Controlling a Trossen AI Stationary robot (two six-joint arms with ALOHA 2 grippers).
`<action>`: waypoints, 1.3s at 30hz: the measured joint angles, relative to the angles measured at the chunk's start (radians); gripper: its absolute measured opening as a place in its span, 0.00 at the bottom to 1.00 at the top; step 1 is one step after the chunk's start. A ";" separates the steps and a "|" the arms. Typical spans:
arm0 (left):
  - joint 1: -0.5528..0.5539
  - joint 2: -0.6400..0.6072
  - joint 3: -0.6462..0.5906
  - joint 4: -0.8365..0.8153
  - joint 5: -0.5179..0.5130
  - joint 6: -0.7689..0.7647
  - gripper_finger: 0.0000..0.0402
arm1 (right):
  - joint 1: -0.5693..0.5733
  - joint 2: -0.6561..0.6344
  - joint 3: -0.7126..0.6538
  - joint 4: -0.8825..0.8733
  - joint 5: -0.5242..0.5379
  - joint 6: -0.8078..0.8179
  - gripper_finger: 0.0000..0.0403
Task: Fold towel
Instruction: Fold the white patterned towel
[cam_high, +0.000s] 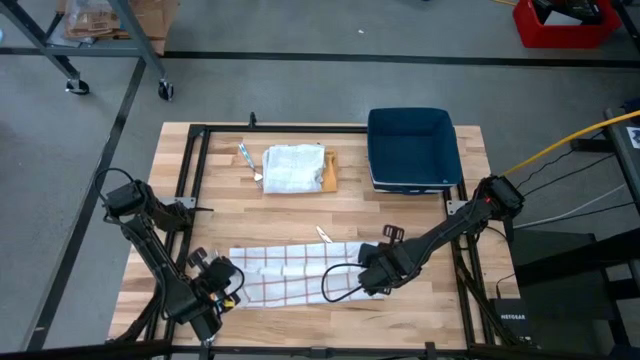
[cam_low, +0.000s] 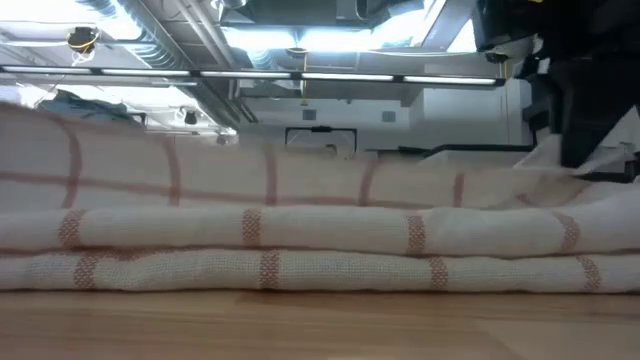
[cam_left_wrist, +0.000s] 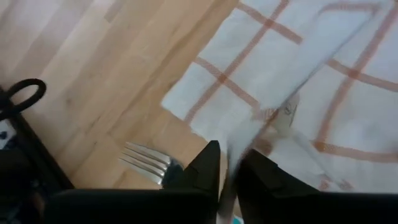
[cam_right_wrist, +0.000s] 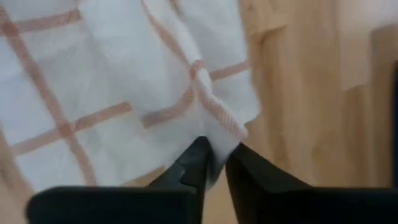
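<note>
A white towel (cam_high: 290, 272) with red check lines is lying folded lengthwise across the lower middle of the high view, on the wooden table (cam_high: 300, 210). Its left end is being pinched by the left gripper (cam_high: 222, 280) at the lower left, the jaws nearly closed on a fold of cloth, as is shown in the left wrist view (cam_left_wrist: 227, 168). Its right end is being gripped by the right gripper (cam_high: 368, 275) at lower centre-right, the jaws narrowly parted around a towel corner (cam_right_wrist: 214, 155). A fork (cam_left_wrist: 149, 162) is lying on the wood just beside the left fingers. In the upper middle, a second folded cloth (cam_high: 293, 168) and a blue bin (cam_high: 412, 148) are resting side by side.
</note>
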 joint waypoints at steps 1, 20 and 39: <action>0.004 0.003 0.000 -0.006 0.000 -0.001 0.10 | 0.000 0.000 0.000 0.000 0.024 -0.004 0.18; 0.060 0.172 -0.030 -0.108 0.005 -0.252 0.25 | 0.000 0.000 -0.064 0.011 0.010 0.008 0.36; 0.066 0.149 0.041 -0.199 0.006 -0.295 0.17 | 0.001 0.000 -0.071 0.280 -0.138 -0.151 0.36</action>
